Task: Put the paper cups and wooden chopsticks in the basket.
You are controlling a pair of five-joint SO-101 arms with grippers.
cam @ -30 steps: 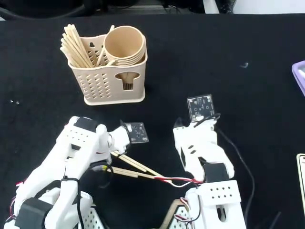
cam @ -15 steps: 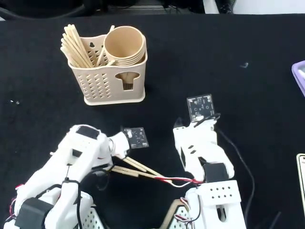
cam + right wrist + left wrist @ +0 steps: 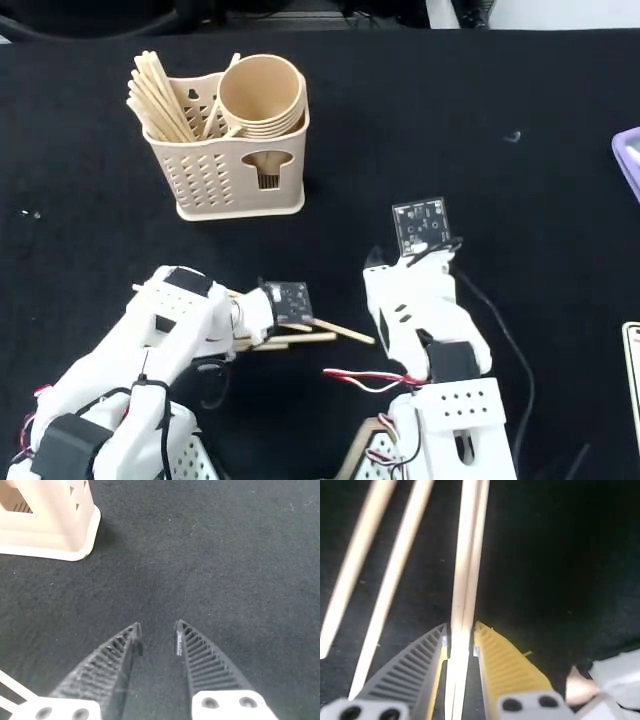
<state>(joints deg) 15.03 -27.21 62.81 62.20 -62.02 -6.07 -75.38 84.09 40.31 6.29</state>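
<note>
High view: the basket stands at the far left of the black surface. A stack of paper cups already sits upright in one of its compartments, and a bundle of chopsticks leans in the compartment beside it. No cup lies loose on the surface. The left arm is low at the near left, well apart from the basket, and pale sticks jut out from under its wrist toward the right arm. From here I cannot tell which of them are held.

Left wrist view: the left gripper has its fingers clamped on a clamped pair of chopsticks, which lie side by side and run straight out past the tips. A loose pair lies just beside them, outside the fingers and apparently down on the surface.

Right wrist view: the right gripper hangs over bare surface with its fingers slightly apart and nothing between them. A corner of the basket shows farther off, and a stick end shows at the edge.

By my reckoning the cups are done and most of the chopsticks are in. What is left is to carry the clamped pair to the basket, then fetch the loose pair
</note>
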